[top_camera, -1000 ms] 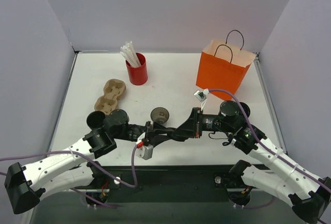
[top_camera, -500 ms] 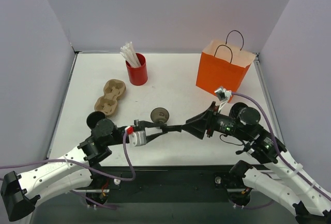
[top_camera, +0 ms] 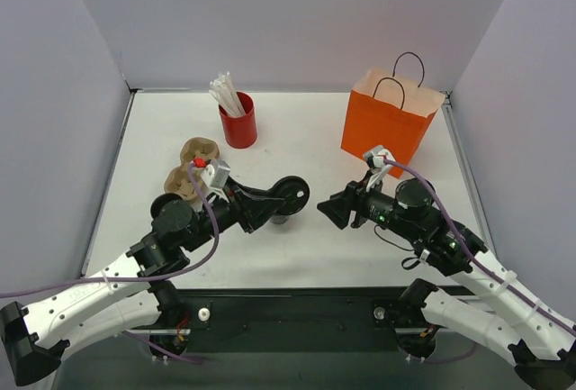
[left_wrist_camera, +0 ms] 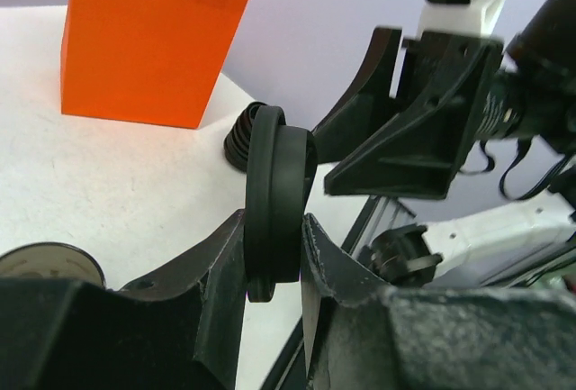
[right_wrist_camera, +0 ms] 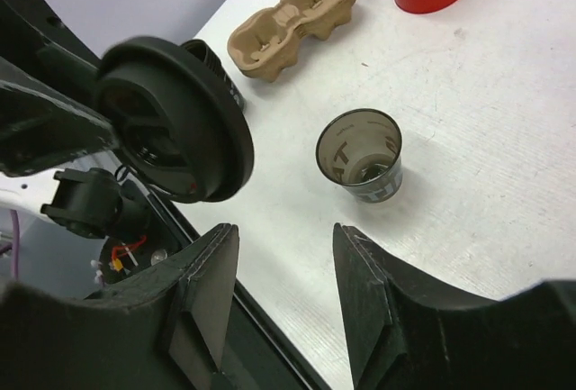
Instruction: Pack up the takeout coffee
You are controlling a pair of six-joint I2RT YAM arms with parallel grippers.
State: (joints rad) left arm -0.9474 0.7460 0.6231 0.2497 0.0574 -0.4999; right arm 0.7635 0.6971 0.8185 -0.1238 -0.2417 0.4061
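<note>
- Packing has hardly begun, by my reading: the cardboard carrier [right_wrist_camera: 310,16] on the far left of the surface [top_camera: 306,138] has both wells bare, and nothing shows over the top of the orange bag [top_camera: 387,129] at the far right.
- One cup [right_wrist_camera: 360,158] stands upright and uncovered near the middle of the surface, apart from both the carrier and the bag.
- My left end effector [left_wrist_camera: 270,259] is clamped on the cup's black lid [right_wrist_camera: 171,120], gripping it by the rim and holding it on edge in the air, just above and beside the open cup.
- My right end effector [right_wrist_camera: 283,246] has its fingers apart with nothing between them; it faces the lid from the right, close but not touching.
- What I judge is left: press the lid onto this cup, seat the cups in the carrier, then get the load into the bag.
- A dark round shape sits at the near left by my left arm; I cannot tell whether it is the second cup.
- The open cup is small and dark-walled with a pale printed band low on its side; I can see down to its bottom. It is shorter than the red cup [top_camera: 239,124] of white sticks.
- The lid is round and black, with a raised rim and a recessed centre.
</note>
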